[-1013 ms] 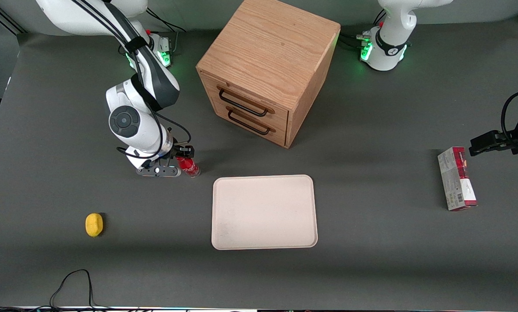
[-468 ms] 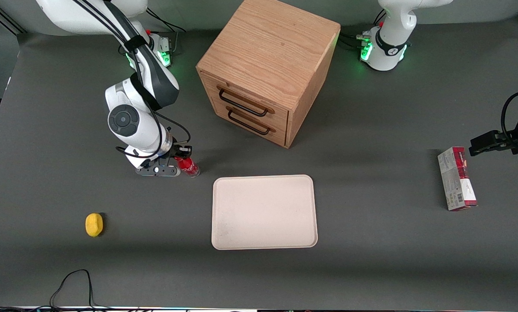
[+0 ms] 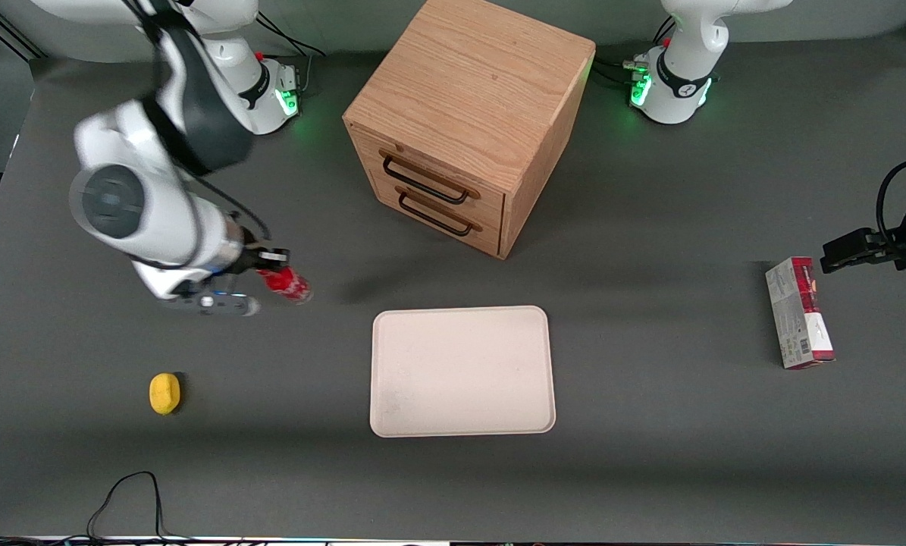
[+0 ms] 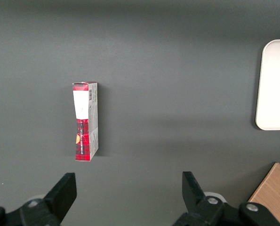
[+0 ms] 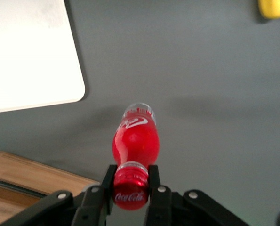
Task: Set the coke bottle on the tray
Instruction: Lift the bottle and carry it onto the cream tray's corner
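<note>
Bottle in grip, carry to tray pending

Item 1: tiny red coke bottle (image 3: 289, 285) with red cap, white lettering and clear base. It is hanging clear of the dark grey table (image 3: 650, 470), with the jaws closing narrowly on its cap. In the right wrist view the bottle (image 5: 135, 141) is showing bare table beneath its base, so it is judged lifted, not resting.

Item 2: right arm's black two-finger gripper (image 3: 269, 265), hovering well apart from the tray, toward the working arm's end of the table and slightly farther from the front camera than the tray. Black fingers (image 5: 153, 176) are pressing either side of the cap.

Item 3: large flat cream-white rectangular tray (image 3: 392, 421) with rounded corners and low rim, lying bare in front of the drawers.

Item 4: tall wooden drawer box (image 3: 468, 114) with two dark handles, standing farther from the front camera than the tray.

Item 5: small yellow lemon-like object (image 3: 164, 393), lying well apart from the tray toward the working arm's end.

Item 6: red-and-grey rectangular carton (image 3: 798, 315), lying well apart from the tray toward the parked arm's end.

Step in hand, as judged: the carry phase, with the pickup done and the placing not yet done. The next move is calling for sideways travel until the bottle is hanging over the tray's middle, a descent until the clear base is touching the tray floor, then release.
</note>
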`<state>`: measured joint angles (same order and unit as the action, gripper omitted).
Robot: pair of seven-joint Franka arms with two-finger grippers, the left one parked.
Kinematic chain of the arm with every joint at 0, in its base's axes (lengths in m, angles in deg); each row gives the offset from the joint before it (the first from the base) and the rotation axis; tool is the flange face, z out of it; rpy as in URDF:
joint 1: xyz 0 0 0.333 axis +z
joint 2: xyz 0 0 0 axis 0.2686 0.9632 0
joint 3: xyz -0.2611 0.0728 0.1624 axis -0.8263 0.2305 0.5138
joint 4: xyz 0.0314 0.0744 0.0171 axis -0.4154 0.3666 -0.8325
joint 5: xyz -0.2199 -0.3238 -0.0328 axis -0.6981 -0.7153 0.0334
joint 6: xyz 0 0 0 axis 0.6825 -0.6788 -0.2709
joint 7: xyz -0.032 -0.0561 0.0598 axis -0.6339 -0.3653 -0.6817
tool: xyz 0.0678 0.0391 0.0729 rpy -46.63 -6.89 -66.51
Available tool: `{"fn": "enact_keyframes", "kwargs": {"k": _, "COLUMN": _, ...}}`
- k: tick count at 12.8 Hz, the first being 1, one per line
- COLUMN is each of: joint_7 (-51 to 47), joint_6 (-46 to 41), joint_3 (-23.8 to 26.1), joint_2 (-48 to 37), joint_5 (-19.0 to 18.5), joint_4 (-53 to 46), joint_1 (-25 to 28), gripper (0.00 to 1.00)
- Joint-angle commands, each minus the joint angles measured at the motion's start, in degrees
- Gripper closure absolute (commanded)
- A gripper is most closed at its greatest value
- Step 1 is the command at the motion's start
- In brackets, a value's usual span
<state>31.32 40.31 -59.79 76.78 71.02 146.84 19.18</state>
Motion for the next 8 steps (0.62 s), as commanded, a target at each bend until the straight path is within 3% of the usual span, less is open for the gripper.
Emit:
{"fn": "enact_keyframes", "kwargs": {"k": 1, "joint_7": 0.8, "joint_6": -15.7, "joint_3": 0.5, "joint_2": 13.5, "joint_5": 0.0, "joint_4": -27.8, "joint_1": 0.2, "gripper": 1.00}}
{"fn": "enact_keyframes", "kwargs": {"k": 4, "joint_7": 0.0, "joint_6": -16.5, "joint_3": 0.5, "joint_2": 15.6, "joint_5": -0.8, "joint_4": -30.6, "joint_1": 1.2, "gripper": 1.00}}
{"fn": "enact_keyframes", "kwargs": {"k": 8, "joint_7": -11.3, "joint_6": -1.6, "joint_3": -0.1, "joint_2": 24.6, "joint_5": -1.0, "joint_4": -31.1, "joint_1": 6.7, "gripper": 1.00}}
